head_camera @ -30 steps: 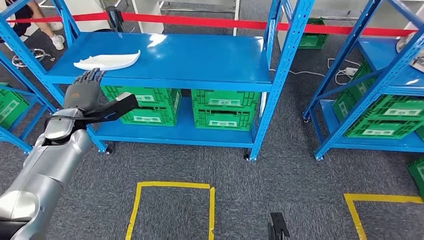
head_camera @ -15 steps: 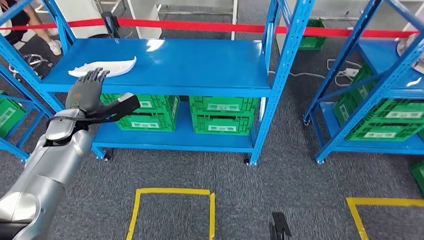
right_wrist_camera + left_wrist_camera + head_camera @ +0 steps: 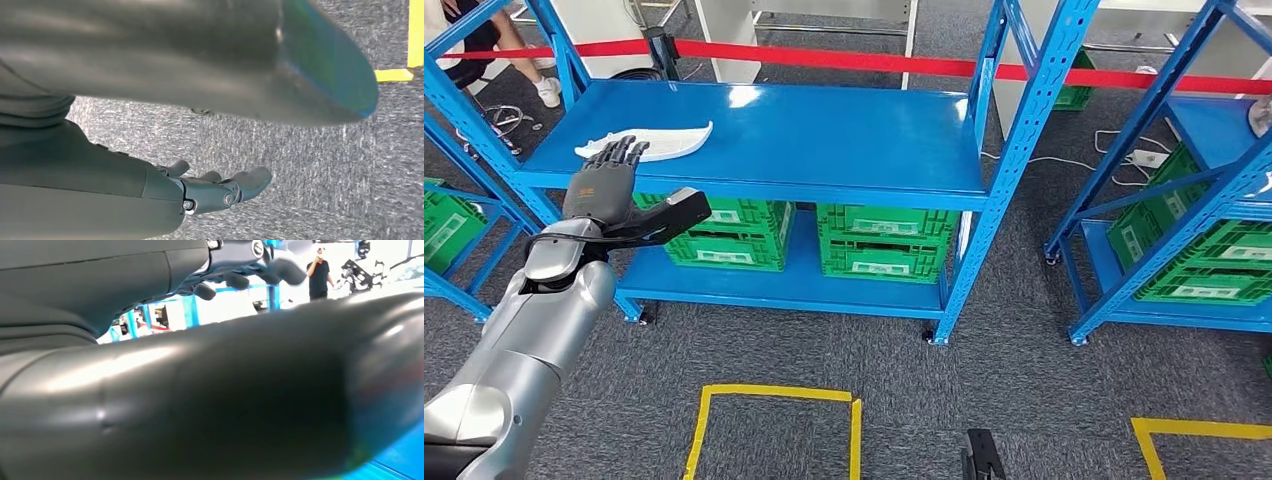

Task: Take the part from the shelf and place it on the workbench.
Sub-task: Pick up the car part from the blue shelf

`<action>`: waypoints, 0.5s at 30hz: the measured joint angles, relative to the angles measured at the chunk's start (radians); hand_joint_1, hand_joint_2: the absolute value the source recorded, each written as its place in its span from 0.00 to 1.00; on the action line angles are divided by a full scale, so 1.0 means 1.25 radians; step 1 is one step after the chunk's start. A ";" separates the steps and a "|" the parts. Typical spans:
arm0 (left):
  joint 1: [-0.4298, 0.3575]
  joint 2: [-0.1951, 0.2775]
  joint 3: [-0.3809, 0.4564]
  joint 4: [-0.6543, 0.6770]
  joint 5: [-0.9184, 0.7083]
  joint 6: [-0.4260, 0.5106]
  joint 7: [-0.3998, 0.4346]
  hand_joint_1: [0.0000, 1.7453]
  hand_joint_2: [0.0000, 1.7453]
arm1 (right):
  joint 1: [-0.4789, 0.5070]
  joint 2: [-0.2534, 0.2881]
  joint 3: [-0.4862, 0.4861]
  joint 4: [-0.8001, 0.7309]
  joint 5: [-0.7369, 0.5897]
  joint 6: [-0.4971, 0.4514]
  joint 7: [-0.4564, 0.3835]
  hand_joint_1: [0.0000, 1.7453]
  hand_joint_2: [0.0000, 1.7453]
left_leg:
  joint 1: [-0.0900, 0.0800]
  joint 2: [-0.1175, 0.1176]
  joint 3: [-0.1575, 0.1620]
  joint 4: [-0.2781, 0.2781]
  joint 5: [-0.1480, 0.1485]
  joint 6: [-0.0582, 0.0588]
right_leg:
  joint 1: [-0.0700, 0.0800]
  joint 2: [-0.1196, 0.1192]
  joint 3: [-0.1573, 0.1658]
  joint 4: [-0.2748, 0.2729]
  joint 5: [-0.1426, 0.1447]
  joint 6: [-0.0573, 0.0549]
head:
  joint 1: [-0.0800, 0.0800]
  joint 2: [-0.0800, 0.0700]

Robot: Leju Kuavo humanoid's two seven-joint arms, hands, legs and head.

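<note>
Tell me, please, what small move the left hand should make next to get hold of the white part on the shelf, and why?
Probably ease the left hand forward and slightly up over the shelf edge. Its fingers are spread and empty, their tips just short of the white part, which lies flat near the front left corner, so a short advance should bring them onto it.

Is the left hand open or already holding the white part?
Open: left hand has fingers spread, empty, reaching toward the white part lying flat on the shelf.

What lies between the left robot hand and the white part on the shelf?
Nothing. In the head view the left robot hand reaches up to the white part, its fingertips overlapping the part's near edge on the blue shelf.
</note>
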 joint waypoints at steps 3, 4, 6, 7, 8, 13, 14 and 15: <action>-0.004 0.000 0.000 -0.002 0.000 0.000 0.000 0.00 0.00 | 0.000 0.000 -0.001 0.000 0.002 0.004 -0.002 0.00 0.00 | 0.001 0.001 0.001 0.005 -0.009 -0.013 | -0.002 0.000 0.009 -0.007 -0.004 -0.015 | 0.000 0.000; -0.006 0.001 0.000 -0.004 0.000 0.000 0.000 0.00 0.00 | 0.000 0.000 -0.001 0.000 0.002 0.004 -0.002 0.00 0.00 | 0.002 0.003 -0.011 0.030 -0.020 -0.017 | -0.003 0.000 0.015 -0.009 -0.006 -0.022 | -0.001 0.000; -0.010 0.003 0.001 -0.005 0.000 0.000 0.000 0.00 0.00 | 0.000 0.000 -0.002 0.000 0.003 0.004 -0.002 0.00 0.00 | 0.003 0.007 -0.062 0.126 -0.057 -0.023 | -0.003 -0.001 0.025 -0.011 -0.013 -0.030 | -0.003 0.000; -0.010 0.004 0.001 -0.004 0.000 -0.001 0.000 0.00 0.00 | -0.001 0.000 -0.002 0.000 0.003 0.005 -0.002 0.00 0.00 | 0.003 0.007 -0.097 0.184 -0.074 -0.024 | -0.003 -0.001 0.029 -0.011 -0.017 -0.032 | -0.003 0.000; -0.010 0.005 0.001 -0.003 0.000 -0.001 0.000 0.00 0.00 | 0.000 0.000 -0.002 0.000 0.003 0.005 -0.002 0.00 0.00 | 0.003 0.007 -0.125 0.223 -0.078 -0.025 | -0.003 -0.001 0.034 -0.011 -0.022 -0.033 | -0.003 0.000; -0.012 0.009 0.002 -0.002 0.001 -0.001 -0.002 0.00 0.00 | 0.000 0.001 -0.002 0.000 0.004 0.009 -0.002 0.00 0.00 | -0.001 0.010 -0.083 0.056 0.056 -0.010 | -0.001 0.004 0.068 -0.009 -0.050 -0.027 | -0.004 0.000; -0.012 0.010 0.002 -0.002 0.001 0.000 -0.003 0.00 0.00 | -0.001 0.001 -0.002 0.000 0.004 0.009 -0.002 0.00 0.00 | -0.003 0.011 -0.067 0.021 0.067 -0.006 | 0.000 0.004 0.071 -0.009 -0.054 -0.023 | -0.003 0.000; -0.013 0.010 0.002 -0.002 0.001 0.000 -0.003 0.00 0.00 | -0.001 0.001 -0.002 0.000 0.004 0.009 -0.002 0.00 0.00 | -0.005 0.011 -0.058 0.005 0.066 -0.002 | 0.001 0.004 0.073 -0.010 -0.057 -0.019 | -0.003 0.000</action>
